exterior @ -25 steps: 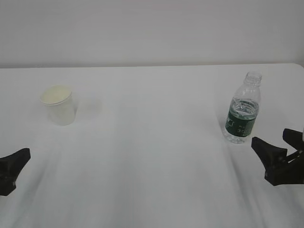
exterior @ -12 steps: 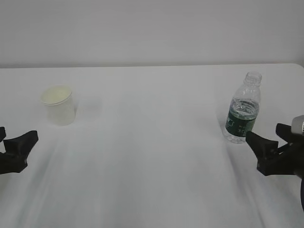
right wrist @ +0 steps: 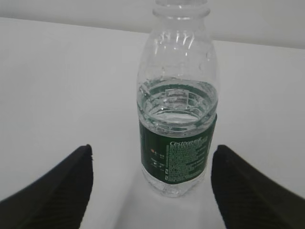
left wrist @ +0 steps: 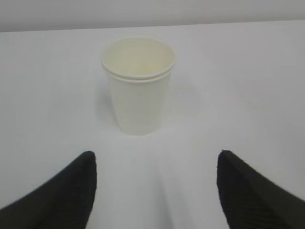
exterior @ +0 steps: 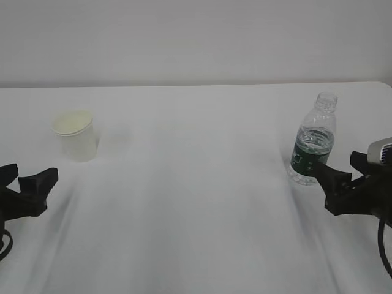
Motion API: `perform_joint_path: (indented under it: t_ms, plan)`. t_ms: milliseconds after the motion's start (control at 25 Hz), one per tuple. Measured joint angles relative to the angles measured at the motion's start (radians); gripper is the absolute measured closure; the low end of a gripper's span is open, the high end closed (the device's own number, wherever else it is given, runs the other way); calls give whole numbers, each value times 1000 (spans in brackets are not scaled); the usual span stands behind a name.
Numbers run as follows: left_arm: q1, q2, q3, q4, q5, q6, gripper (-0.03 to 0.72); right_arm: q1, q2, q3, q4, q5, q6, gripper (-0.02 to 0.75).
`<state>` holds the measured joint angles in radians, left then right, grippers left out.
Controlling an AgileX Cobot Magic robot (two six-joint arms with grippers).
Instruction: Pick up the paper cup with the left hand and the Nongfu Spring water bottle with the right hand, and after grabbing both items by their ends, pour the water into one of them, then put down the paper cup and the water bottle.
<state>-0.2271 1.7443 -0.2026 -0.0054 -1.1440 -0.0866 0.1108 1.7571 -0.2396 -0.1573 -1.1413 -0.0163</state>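
left hand (exterior: 27,184): nearest the camera, low over the table (exterior: 196,202) in front of the paper cup; jaws spread wide, nothing between them, well short of the cup.
right hand (exterior: 342,174): low over the table, jaws spread wide and empty; its near fingertip sits just beside the bottle's base in the exterior view, contact not clear.
Nongfu Spring water bottle (right wrist: 177,109): upright and uncapped, far across the table to the right of the paper cup, centred between the right fingers in the wrist view.
bottle handling: thin ribbed plastic, likely to dent if squeezed hard; the water (right wrist: 177,102) reaches about the top of the green band, so some weight low down. Best taken at the lower body, kept upright until pouring.
paper cup (left wrist: 138,86): upright, mouth up, centred ahead of the left fingers.
cup handling: probably light, soft-walled, easily crushed or tipped; a gentle hold near the base suits it.
obstacles: none seen near the cup or bottle; plain wall (exterior: 196,37) behind.
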Motion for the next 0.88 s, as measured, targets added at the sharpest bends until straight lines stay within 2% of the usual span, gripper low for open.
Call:
perform_joint_path:
  t_ms: [880]
  plan:
    - [0,3,-28,-4,0,-1,120,0,179,-96,48,-2,0,148]
